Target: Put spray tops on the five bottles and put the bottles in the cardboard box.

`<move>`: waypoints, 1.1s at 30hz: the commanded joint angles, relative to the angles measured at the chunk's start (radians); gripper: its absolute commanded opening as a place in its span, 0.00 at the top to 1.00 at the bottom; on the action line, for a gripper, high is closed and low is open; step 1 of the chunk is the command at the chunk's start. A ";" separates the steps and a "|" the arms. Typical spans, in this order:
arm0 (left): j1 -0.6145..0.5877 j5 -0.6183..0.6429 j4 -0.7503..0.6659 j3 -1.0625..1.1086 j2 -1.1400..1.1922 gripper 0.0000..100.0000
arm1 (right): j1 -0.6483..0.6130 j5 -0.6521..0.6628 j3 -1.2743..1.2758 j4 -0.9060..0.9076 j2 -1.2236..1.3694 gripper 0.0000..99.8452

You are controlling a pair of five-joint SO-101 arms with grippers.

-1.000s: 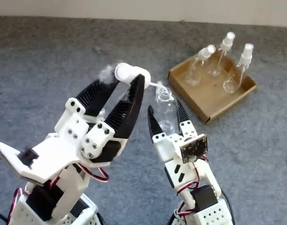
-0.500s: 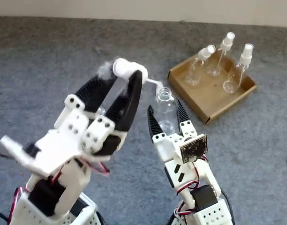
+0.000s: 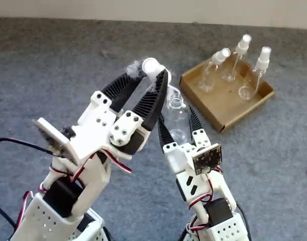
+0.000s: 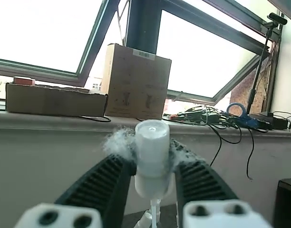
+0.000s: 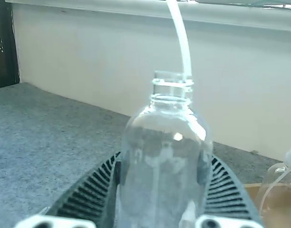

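High view: the L hand (image 3: pixel 152 76) was clamped on a white spray top (image 3: pixel 150 65), up in the air just above the open bottle (image 3: pixel 176 120). The R hand (image 3: pixel 176 113) squeezed that bottle on both sides & held it up straight over the grey surface (image 3: pixel 53 60). The three bottles (image 3: pixel 236 60) w/ tops on stood in the cardboard box (image 3: pixel 213 116) nearby.

Left wrist view: the top sat between both fingers, w/ some fluff (image 4: pixel 118 142) stuck to it & its thin tube (image 4: pixel 155 209) hanging down.

Right wrist view: the tube came down to the bottle's neck. It looked to be at the rim, but I couldn't tell if the tip was inside.

To do this bit well, I think the tube tip had to go in the hole first. Then the top could come straight down & get pushed on, w/ the R hand holding the bottle very still.
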 commanded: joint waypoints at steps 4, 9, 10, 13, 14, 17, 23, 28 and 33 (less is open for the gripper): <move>-0.025 -0.008 -0.015 -0.021 -0.134 0.97 | -0.005 0.008 0.151 0.004 -0.018 0.83; -0.024 -0.008 -0.015 -0.022 -0.114 0.97 | -0.005 0.008 0.151 0.004 -0.018 0.83; -0.024 -0.008 -0.015 -0.022 -0.113 0.97 | -0.005 0.008 0.151 0.004 -0.018 0.83; 0.008 -0.006 -0.015 -0.024 -0.113 0.97 | -0.005 0.008 0.151 0.004 -0.018 0.83; 0.024 -0.008 -0.015 -0.024 -0.113 0.97 | -0.005 0.008 0.151 0.004 -0.018 0.83; 0.035 -0.008 -0.015 -0.016 -0.102 0.97 | -0.005 0.008 0.151 0.004 -0.018 0.83; 0.033 -0.011 -0.014 -0.013 -0.101 0.97 | -0.004 0.008 0.151 0.004 -0.018 0.83; 0.033 -0.012 -0.015 -0.004 -0.048 0.97 | -0.004 0.008 0.151 0.004 -0.018 0.83; 0.039 -0.012 -0.015 -0.005 0.042 0.97 | -0.004 0.008 0.151 0.004 -0.018 0.83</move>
